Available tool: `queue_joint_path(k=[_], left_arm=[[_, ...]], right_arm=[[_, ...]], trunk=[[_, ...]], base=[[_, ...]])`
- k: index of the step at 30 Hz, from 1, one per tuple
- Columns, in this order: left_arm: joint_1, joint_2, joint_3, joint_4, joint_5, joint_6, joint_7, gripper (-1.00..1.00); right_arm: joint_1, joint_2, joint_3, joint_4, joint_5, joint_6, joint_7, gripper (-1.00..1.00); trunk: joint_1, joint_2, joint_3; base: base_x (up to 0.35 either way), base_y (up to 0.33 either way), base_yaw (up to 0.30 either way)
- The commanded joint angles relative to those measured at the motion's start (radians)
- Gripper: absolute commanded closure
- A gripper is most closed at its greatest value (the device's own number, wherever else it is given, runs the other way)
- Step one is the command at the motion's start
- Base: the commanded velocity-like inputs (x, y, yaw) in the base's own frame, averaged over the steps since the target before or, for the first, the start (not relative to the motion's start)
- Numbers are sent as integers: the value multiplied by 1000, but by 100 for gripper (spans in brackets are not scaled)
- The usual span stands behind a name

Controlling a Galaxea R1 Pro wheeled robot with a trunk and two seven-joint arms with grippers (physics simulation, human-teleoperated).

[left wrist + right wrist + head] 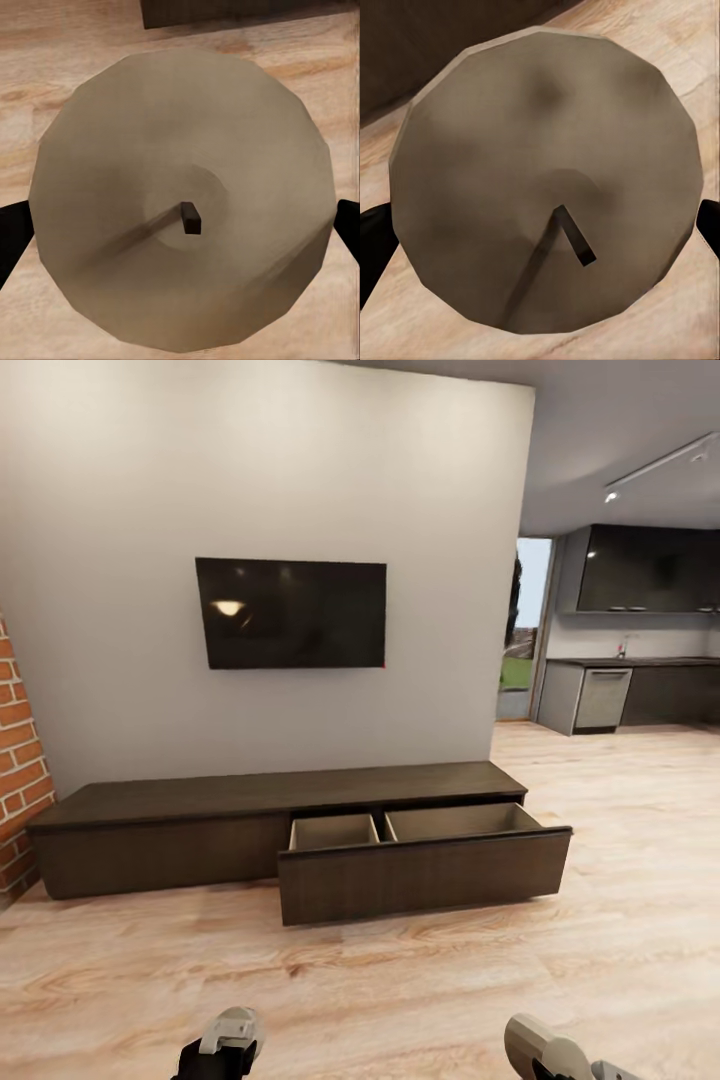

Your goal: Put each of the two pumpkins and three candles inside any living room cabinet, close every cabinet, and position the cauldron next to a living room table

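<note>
In the left wrist view a squat pale candle (180,135) with a short dark wick sits between the dark fingers (9,244) of my left gripper (180,236), which is shut on it. My right gripper (540,238) is likewise shut on a second candle (547,127) above the wood floor. Ahead in the head view the long dark-brown cabinet (250,795) stands against the wall. Its right drawer (425,875) is pulled out, and both of its beige compartments look empty. Both arms' ends (228,1045) (545,1050) peek in at the lower edge. Pumpkins, cauldron and table are out of view.
A black TV (291,612) hangs on the grey wall above the cabinet. A brick wall (18,760) borders the left. The kitchen with dark cupboards (645,568) opens at the far right. Pale wood floor (360,980) lies between me and the drawer.
</note>
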Motion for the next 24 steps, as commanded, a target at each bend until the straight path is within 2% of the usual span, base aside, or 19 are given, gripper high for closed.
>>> queue_joint_path(k=[1, 13, 20, 24], left_arm=[[-1, 1, -6, 1, 1, -4, 3, 100], [-1, 1, -6, 2, 0, -4, 3, 100], [-1, 1, -6, 2, 1, -4, 3, 100], [-1, 2, -5, 3, -1, -4, 4, 100]], right_arm=[[0, 0, -2, -1, -6, 6, 5, 100], [0, -1, 0, 21, -5, 6, 5, 100], [0, -1, 1, 24, -5, 6, 4, 100], [0, -1, 2, 25, -5, 6, 4, 100]], trunk=[[-4, 7, 3], [-50, 91, 53], [-50, 91, 57], [-50, 91, 57]], base=[[0, 0, -235], [0, 0, -228], [12, 0, -94], [225, 0, -8]])
